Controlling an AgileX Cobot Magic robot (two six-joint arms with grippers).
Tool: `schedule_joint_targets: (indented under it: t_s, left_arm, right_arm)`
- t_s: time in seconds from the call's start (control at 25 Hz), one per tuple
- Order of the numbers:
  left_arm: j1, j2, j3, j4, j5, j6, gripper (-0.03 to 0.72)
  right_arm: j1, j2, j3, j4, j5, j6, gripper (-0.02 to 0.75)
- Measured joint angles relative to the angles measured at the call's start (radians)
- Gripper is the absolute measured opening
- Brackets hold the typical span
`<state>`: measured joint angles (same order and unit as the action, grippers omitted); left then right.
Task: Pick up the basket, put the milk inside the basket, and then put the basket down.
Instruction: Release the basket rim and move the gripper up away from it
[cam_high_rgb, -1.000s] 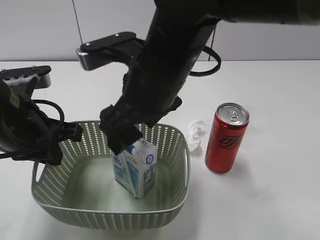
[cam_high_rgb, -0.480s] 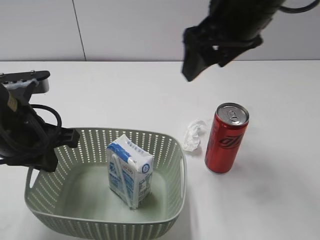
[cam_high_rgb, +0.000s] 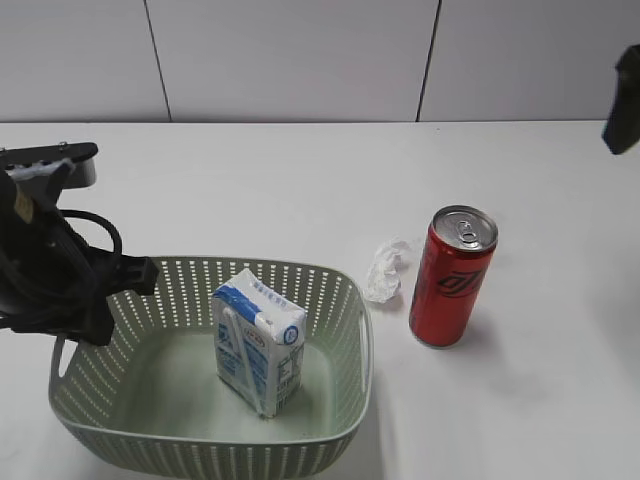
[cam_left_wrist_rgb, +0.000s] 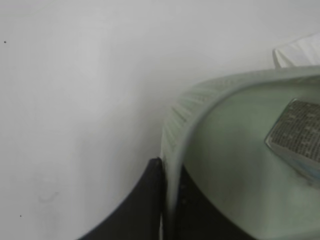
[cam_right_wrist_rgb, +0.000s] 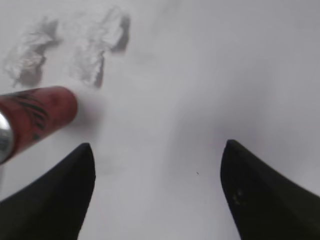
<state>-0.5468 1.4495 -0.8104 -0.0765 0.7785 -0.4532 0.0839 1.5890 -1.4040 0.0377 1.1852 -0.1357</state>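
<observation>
The pale green basket sits at the front left of the white table. The white-and-blue milk carton stands upright inside it. My left gripper is shut on the basket's left wall; the left wrist view shows both fingers pinching the basket's rim, with the milk at the right edge. My right gripper is open and empty above bare table, and only a dark piece of that arm shows at the exterior view's right edge.
A tall red soda can stands right of the basket, also at the left of the right wrist view. A crumpled white paper lies between can and basket, and shows in the right wrist view.
My right arm has let go of the milk in the basket and pulled up and away to the far right. The basket shifted slightly left and down in the left gripper.
</observation>
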Motion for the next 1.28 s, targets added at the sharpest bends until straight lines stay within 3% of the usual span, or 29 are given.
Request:
schedule_joint_targets:
  t_s: [0.16, 0.8, 1.28]
  left_arm:
    - [0.002, 0.000, 0.000, 0.000, -0.032, -0.012, 0.001]
    - [0.002, 0.000, 0.000, -0.012, -0.068, -0.026, 0.001]
    - [0.002, 0.000, 0.000, -0.015, -0.075, -0.031, 0.001]
  right_arm:
    - [-0.061, -0.085, 0.122, -0.006, 0.004, -0.007, 0.598]
    - [-0.065, -0.809, 0.716, 0.050, -0.202, -0.012, 0.592]
    - [-0.065, -1.285, 0.945, 0.050, -0.216, 0.033, 0.592]
